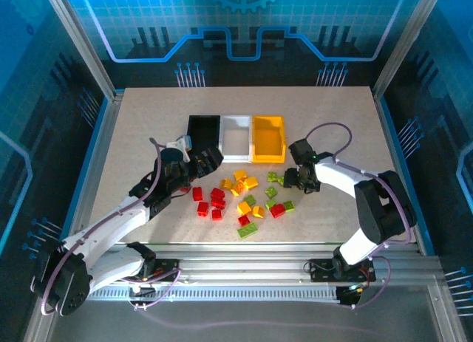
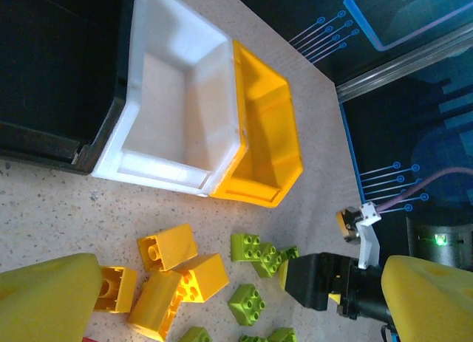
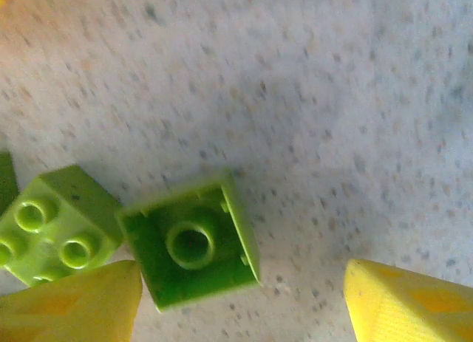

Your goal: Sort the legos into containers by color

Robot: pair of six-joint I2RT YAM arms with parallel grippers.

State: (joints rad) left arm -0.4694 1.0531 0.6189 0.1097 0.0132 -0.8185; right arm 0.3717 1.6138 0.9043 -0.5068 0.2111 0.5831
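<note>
Speckled worktop (image 1: 133, 120), ringed by metal rail. Toward its far edge, at centre: three bins joined in a row, black bin (image 1: 203, 129) on the left, white bin (image 1: 236, 135) in the middle, yellow bin (image 1: 267, 139) on the right. Row lying along the far edge, each bin's long axis pointing from near edge to far edge.

Left pincer (image 1: 211, 157) just in front of the black bin, spread wide, holding nothing. Right pincer (image 1: 290, 181) low at the right end of the scattered bricks, open, gripping nothing.

Between bins and near edge, around the worktop's centre: red bricks (image 1: 211, 202) to the left, yellow bricks (image 1: 238, 185) in the middle, green bricks (image 1: 275, 194) to the right.

From the left wrist: open tops and inner walls of the white and yellow bins, plus studs on oblong yellow bricks lying at mixed angles.

From the right wrist: square dark green brick (image 3: 191, 242) upside down, hollow underside up, slightly turned, between the fingers and close against the left one, well clear of the other. Beside it, a lime brick (image 3: 55, 224), studs up.
</note>
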